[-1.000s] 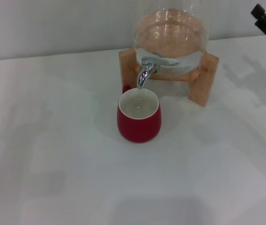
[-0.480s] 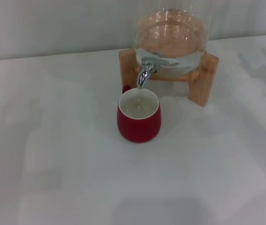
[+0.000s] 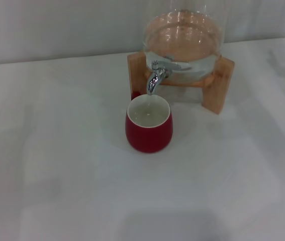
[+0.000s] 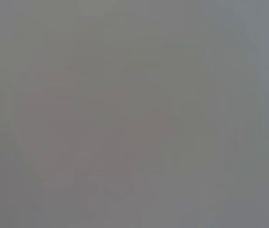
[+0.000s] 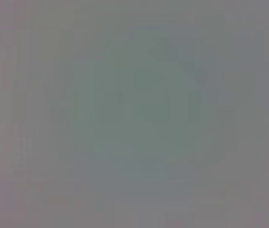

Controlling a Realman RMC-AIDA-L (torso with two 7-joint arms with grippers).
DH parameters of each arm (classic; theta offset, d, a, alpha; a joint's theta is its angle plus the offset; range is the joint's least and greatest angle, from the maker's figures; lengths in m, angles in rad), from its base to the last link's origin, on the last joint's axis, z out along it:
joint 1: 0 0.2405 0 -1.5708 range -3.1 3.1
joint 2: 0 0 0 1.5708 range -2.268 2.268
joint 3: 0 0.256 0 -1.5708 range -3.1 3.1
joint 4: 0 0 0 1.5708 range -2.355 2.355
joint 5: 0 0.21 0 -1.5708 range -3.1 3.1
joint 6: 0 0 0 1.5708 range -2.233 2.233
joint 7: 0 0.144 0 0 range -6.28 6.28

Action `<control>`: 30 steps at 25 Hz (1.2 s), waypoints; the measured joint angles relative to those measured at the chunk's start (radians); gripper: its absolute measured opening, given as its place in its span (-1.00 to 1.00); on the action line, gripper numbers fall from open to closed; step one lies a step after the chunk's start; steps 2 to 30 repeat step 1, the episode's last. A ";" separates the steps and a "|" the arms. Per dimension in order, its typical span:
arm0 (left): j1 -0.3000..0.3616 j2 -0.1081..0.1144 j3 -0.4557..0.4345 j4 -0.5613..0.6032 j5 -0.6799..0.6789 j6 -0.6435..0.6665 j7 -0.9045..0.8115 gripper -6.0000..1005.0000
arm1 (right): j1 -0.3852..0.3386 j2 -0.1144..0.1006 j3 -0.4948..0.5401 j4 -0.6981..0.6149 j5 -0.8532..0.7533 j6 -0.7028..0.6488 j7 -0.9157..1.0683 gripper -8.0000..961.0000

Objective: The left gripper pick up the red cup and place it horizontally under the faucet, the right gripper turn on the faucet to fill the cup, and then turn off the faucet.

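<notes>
White tabletop (image 3: 57,165) is carrying red cup (image 3: 149,128) upright under faucet (image 3: 155,76), water inside, no stream showing. Left pincer out of view, state unknown; right pincer open. Task prob. finishing; nothing left but parking arms.

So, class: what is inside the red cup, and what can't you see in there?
The red cup stands upright under the faucet. Its cream inside holds what looks like clear water, part full. The front wall hides the lower inside, so the depth cannot be told.
</notes>
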 joint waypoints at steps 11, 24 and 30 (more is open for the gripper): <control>0.000 0.000 0.000 0.000 0.000 0.000 -0.002 0.73 | 0.002 -0.001 -0.001 0.002 0.001 0.000 0.000 0.72; 0.000 0.000 0.000 0.000 0.000 0.000 -0.002 0.73 | 0.002 -0.001 -0.001 0.002 0.001 0.000 0.000 0.72; 0.000 0.000 0.000 0.000 0.000 0.000 -0.002 0.73 | 0.002 -0.001 -0.001 0.002 0.001 0.000 0.000 0.72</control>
